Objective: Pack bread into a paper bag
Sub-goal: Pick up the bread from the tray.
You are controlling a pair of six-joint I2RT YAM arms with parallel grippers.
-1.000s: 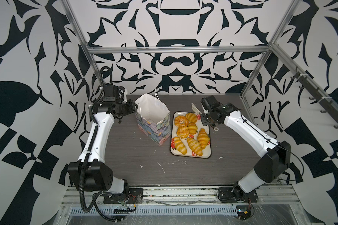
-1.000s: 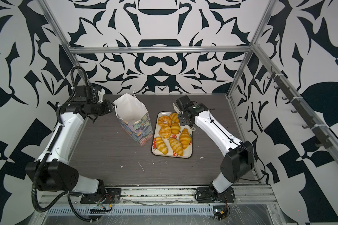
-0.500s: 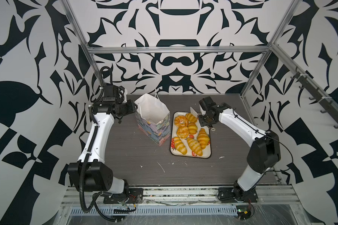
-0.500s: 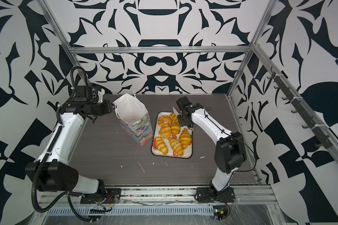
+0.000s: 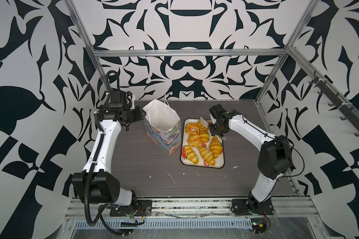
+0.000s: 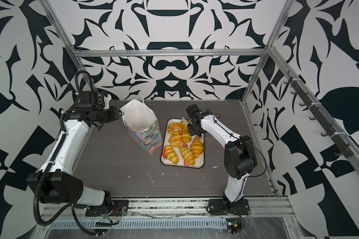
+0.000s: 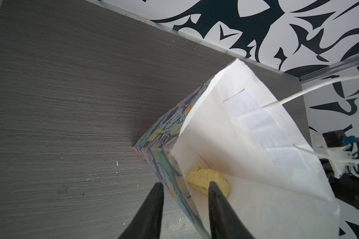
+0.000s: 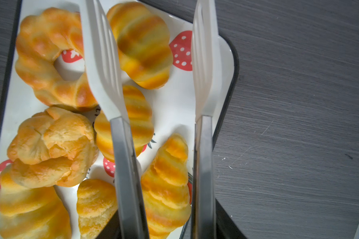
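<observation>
Right wrist view: my right gripper clamps tongs, blades spread over a croissant on the tray. It looks soft, light and glossy, so squeeze its ridged middle. My left gripper straddles the paper bag wall, jaws apart.

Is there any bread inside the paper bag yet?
Yes, the left wrist view shows one yellow pastry lying at the bottom of the paper bag.

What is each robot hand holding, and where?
The right gripper holds tongs by their metal arms. The left gripper only straddles the paper bag at its rim, jaws apart.
</observation>
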